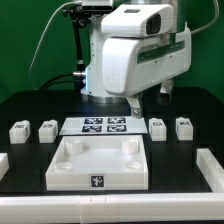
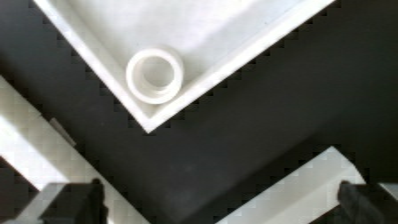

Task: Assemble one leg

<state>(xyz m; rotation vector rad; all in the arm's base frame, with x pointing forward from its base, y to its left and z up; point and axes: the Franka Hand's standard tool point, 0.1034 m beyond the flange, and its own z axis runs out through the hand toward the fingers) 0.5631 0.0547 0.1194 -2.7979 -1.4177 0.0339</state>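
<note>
White square tray-like piece (image 1: 97, 160) lower centre of the exterior view, marker board (image 1: 105, 126) behind it, two legs (image 1: 47, 128) mid-left, two further legs (image 1: 157, 126) mid-right, gripper (image 2: 217, 205) jaws spread wide, holding nothing, round corner socket (image 2: 153, 75) in wrist view

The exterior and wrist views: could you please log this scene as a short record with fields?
legs: four loose on the table, two each side of the marker board
tray-like piece: nearer the exterior camera than the marker board, no leg fitted
corner socket: empty, seen in the wrist view
gripper: open, holding nothing
</note>
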